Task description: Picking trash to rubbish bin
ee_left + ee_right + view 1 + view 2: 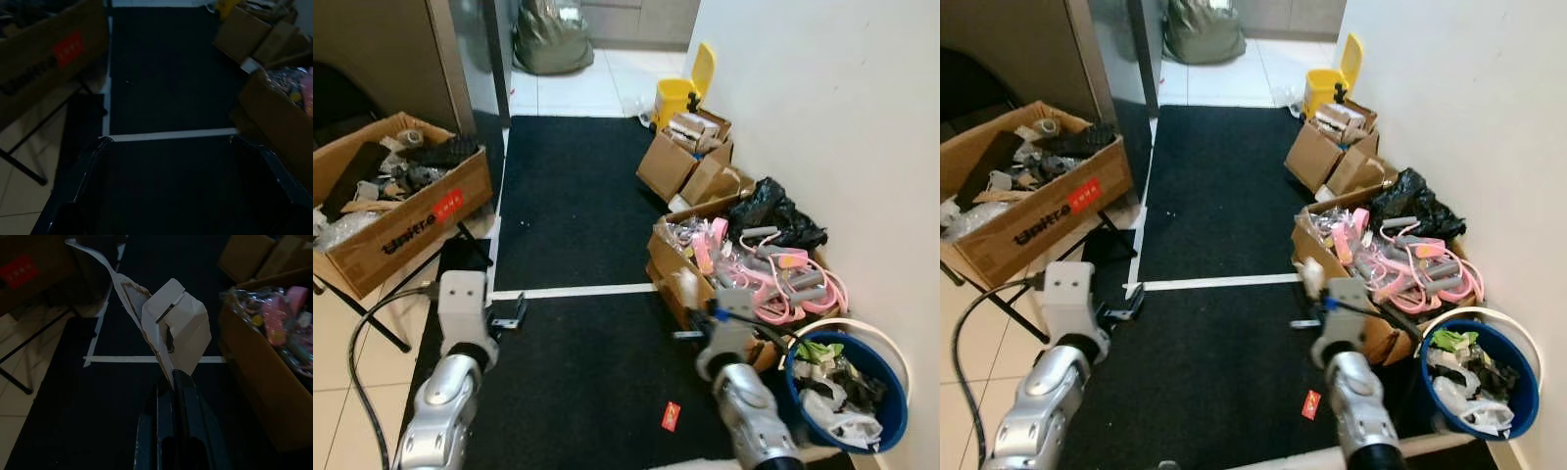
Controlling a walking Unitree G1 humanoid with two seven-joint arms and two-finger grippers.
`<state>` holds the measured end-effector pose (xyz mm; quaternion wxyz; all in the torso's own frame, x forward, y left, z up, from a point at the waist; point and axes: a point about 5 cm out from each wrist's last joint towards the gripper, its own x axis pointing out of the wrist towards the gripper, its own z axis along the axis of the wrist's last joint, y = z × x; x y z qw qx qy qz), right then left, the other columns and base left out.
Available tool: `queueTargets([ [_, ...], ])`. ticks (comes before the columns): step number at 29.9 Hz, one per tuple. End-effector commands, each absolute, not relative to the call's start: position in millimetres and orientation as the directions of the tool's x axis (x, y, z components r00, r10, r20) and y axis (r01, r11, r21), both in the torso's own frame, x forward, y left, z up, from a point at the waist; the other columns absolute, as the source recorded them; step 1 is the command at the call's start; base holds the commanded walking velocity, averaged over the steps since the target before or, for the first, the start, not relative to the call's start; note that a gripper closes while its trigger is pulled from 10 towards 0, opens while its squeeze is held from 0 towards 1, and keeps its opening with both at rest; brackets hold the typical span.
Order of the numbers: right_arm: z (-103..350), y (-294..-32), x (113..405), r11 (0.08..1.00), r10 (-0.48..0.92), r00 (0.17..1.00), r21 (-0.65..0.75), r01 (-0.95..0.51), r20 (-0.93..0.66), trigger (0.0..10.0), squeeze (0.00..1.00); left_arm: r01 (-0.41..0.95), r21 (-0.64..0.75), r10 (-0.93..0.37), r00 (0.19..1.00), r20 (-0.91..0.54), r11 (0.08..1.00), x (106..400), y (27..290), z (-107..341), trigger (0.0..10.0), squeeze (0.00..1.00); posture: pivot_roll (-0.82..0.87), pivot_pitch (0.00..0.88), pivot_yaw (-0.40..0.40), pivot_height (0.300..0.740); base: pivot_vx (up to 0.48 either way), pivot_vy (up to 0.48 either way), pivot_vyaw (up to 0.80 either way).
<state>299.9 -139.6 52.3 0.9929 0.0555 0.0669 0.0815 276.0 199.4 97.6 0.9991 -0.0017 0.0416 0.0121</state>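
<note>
Right hand point(168, 377) pinches torn cardboard scrap point(171, 323) beside the box of pink things; thin grip could slip. Left hand point(166, 147) spread.

Black "Unitree" lettering runs along the cardboard box point(406, 227) side

left arm point(440, 401): silver rounded shell, a grey box-shaped wrist block with two small dark screws
left cable point(360, 372): thin, black, runs in a loop beside the arm
left gripper point(171, 156): two long black fingers
right arm point(749, 411): silver, glossy, grey wrist block
right gripper point(171, 382): black, narrow fingers
</note>
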Motion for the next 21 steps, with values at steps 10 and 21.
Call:
queueTargets([
  [10,48.6,-143.8,301.8,0.983,0.16,0.978,0.108,-0.146,-0.137,10.0,0.0,-0.053,-0.002,0.052,0.994,-0.095,0.999,273.3,204.9,96.4,10.0,0.0,0.12,0.134,-0.073,0.74,0.274,0.0,0.0],
  [21,47.0,-143.5,300.5,0.984,0.157,0.978,0.105,-0.144,-0.137,10.0,0.0,-0.04,-0.015,0.038,0.995,-0.096,0.999,283.7,198.9,96.9,10.0,0.0,0.1,0.129,-0.055,0.74,0.276,0.0,0.0],
])
